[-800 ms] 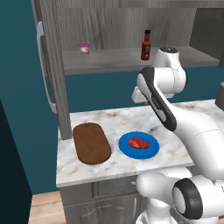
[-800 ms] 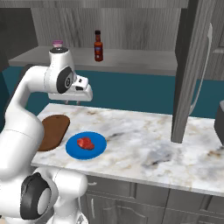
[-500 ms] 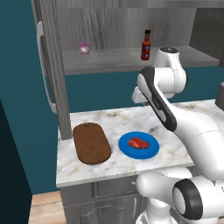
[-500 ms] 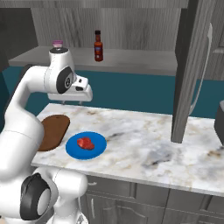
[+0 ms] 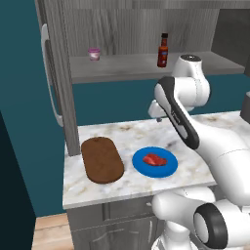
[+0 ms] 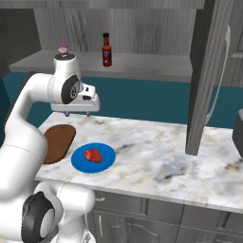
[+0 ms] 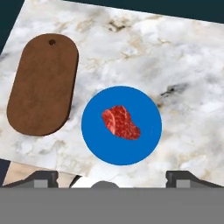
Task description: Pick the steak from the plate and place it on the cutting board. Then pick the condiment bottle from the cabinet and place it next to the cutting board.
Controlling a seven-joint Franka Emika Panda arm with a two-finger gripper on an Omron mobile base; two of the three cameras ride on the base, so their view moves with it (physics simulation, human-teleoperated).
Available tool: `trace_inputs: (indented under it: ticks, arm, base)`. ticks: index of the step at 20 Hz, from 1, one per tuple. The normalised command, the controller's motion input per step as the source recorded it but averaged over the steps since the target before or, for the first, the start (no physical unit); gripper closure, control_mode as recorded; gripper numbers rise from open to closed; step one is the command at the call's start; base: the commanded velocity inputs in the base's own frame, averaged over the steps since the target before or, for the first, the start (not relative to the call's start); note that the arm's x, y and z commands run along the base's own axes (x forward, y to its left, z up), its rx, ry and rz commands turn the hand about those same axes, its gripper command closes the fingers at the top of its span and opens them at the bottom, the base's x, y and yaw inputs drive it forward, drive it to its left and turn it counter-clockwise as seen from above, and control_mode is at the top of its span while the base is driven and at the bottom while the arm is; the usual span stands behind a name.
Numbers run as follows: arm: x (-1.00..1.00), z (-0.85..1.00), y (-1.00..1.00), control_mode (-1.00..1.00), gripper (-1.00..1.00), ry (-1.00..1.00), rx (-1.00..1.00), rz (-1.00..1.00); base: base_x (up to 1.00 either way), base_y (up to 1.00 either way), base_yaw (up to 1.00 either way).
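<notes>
your gripper (image 6: 76,114) is wide open, holding nothing, up above the counter. the steak (image 7: 120,122) sits mid plate (image 7: 148,144), right beside the board (image 7: 43,85). it looks soft, floppy, prob slippery n light. pinch it across the thick middle, not the thin edge.

A rendered kitchen: marble counter (image 5: 127,134) over grey drawers, wood-grain cabinet (image 5: 122,29), cutting board (image 5: 101,159), blue plate (image 5: 168,167).
</notes>
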Motion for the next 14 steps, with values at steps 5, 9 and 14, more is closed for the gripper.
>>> trace_inputs:
  ticks: [5, 9, 14]
  arm:
    - [-0.06, -0.08, 0.00, -1.00, -1.00, 0.00, 0.00, 0.07]
    - [0.00, -0.05, 0.00, -1.00, -1.00, 0.00, 0.00, 0.07]
    - [0.00, -0.08, 0.00, -1.00, -1.00, 0.00, 0.00, 0.08]
  base:
    - [0.00, 0.00, 0.00]
    - [0.00, 0.00, 0.00]
    - [0.00, 0.00, 0.00]
